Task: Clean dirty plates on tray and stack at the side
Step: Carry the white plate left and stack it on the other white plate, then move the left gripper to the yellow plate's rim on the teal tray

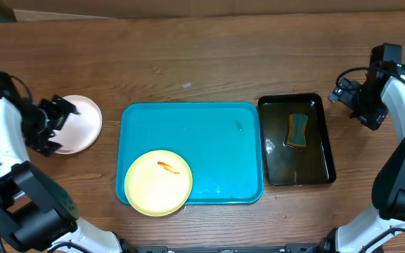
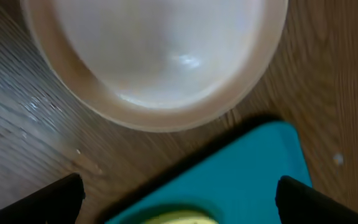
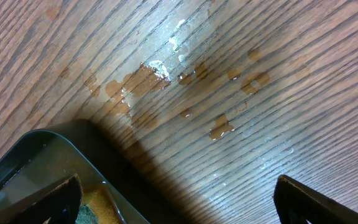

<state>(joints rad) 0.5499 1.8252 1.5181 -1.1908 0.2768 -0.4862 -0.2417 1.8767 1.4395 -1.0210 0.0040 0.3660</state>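
A pale yellow plate with an orange-red smear lies at the front left corner of the turquoise tray. A white plate stack sits on the table left of the tray; it also fills the top of the left wrist view. My left gripper is open and empty above the white plates; the tray corner and the yellow plate's edge show between its fingers. My right gripper is open and empty above the table right of the black tray.
A narrow black tray holding water and a yellow-green sponge stands right of the turquoise tray. Its corner shows in the right wrist view, with brown wet spots on the wood beside it.
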